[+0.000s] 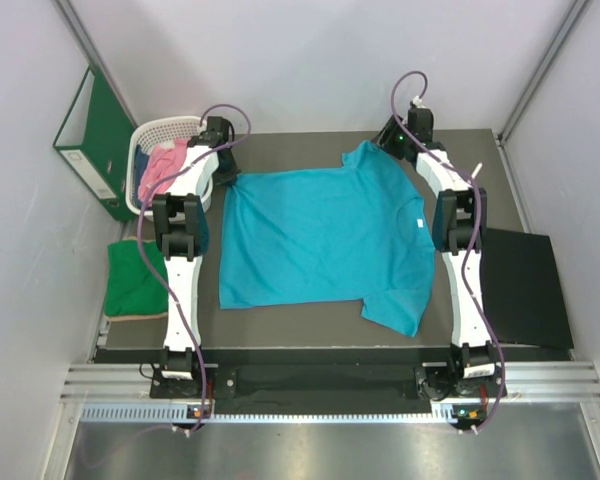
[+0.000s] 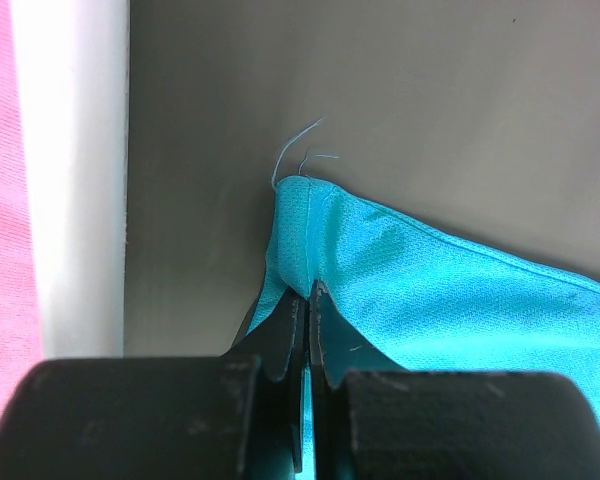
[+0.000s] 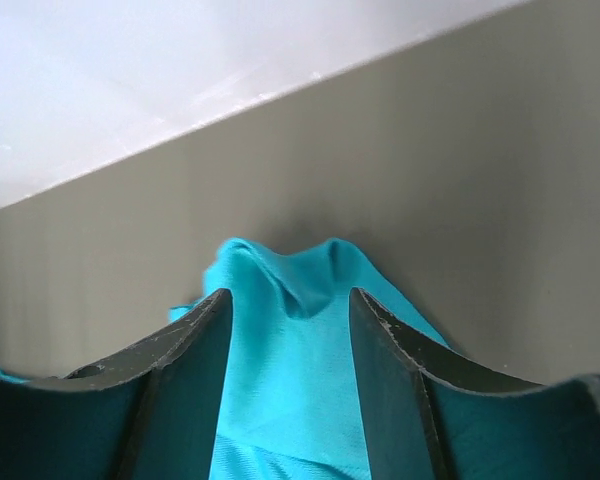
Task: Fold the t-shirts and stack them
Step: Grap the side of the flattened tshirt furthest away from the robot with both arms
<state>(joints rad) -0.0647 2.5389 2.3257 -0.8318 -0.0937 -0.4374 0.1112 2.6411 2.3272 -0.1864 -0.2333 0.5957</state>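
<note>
The teal-blue t-shirt (image 1: 320, 240) lies spread flat across the table (image 1: 300, 150), its far left hem corner pinched tight in the left fingers (image 2: 280, 345) beside the white basket (image 1: 165, 130) (pink cloth inside), while the right fingers (image 3: 195, 350) stand parted astride the bunched far sleeve, not closed on it.

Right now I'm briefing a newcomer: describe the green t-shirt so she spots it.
At the left edge of the grey table, outside the left arm, the green t-shirt lies folded, nearer than the white basket. Unlike the upright green binder, it is soft, flat cloth.
</note>
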